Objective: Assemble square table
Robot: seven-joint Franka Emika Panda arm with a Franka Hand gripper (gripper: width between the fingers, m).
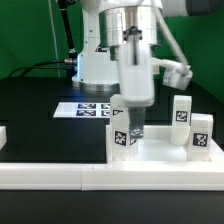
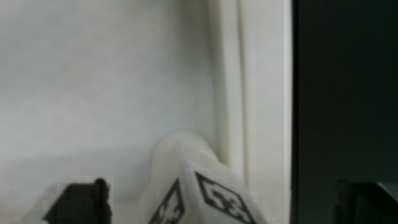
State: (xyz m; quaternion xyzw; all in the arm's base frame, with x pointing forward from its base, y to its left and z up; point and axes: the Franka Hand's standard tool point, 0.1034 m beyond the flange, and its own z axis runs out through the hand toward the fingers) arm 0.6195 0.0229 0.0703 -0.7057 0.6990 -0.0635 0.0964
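Exterior view: gripper spread open over a leg on the slab; light, rigid, best pinched across its flat sides.

Four stubby white legs show in the exterior view: one leg at the front, a second just behind it toward twelve o'clock, a third and a fourth off toward three o'clock. Each shows one black-and-white tag on its near face.

There is one marker board on the one dark tabletop. There is one arm with one gripper.

The wrist view shows one square slab, one tagged leg and two dark fingertips.
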